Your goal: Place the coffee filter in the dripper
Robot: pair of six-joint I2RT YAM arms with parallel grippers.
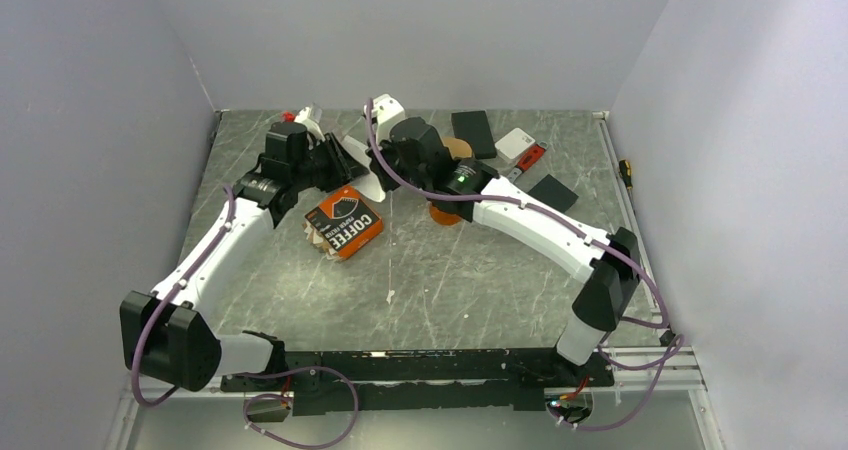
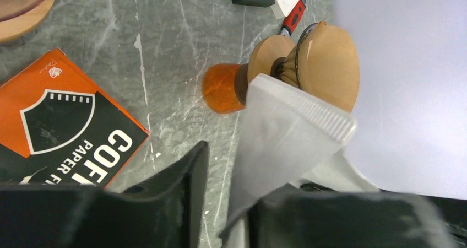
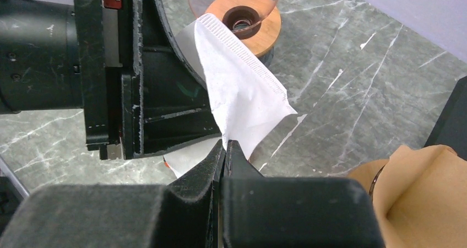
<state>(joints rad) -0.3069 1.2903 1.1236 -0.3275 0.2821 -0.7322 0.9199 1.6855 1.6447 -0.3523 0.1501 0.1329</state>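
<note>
1. Top view: both arms reach toward the far middle of the tabletop (image 1: 450,290). The left pincer (image 1: 340,162) and the right pincer (image 1: 378,166) meet tip to tip, with the white coffee filter (image 1: 356,155) held in the air between them. The orange filter box (image 1: 343,222) lies flat just nearer than the pincers. The glass dripper (image 1: 445,217) peeks out from behind the left pincer. A stand with a brown filter (image 1: 458,148) sits toward the far edge, beside a black block (image 1: 472,132).

2. Left wrist view: the white coffee filter (image 2: 286,132) stands between the fingers of the left pincer (image 2: 234,176). It lies against one finger, with a gap showing to the other finger (image 2: 187,176), so the jaws are apart and not clamped on the paper. Beyond it is the orange foot (image 2: 223,88) of the stand, which carries the brown filter (image 2: 330,66). The filter box (image 2: 60,127) lies toward the near edge.

3. Right wrist view: the right pincer (image 3: 226,147) is clenched on a corner of the white coffee filter (image 3: 242,88) (fingertips pressed together, paper between them). The sheet rises toward the left pincer's black body (image 3: 159,93). The glass dripper (image 3: 242,16), with its wooden collar, stands on the tabletop behind, apart from the filter.
</note>
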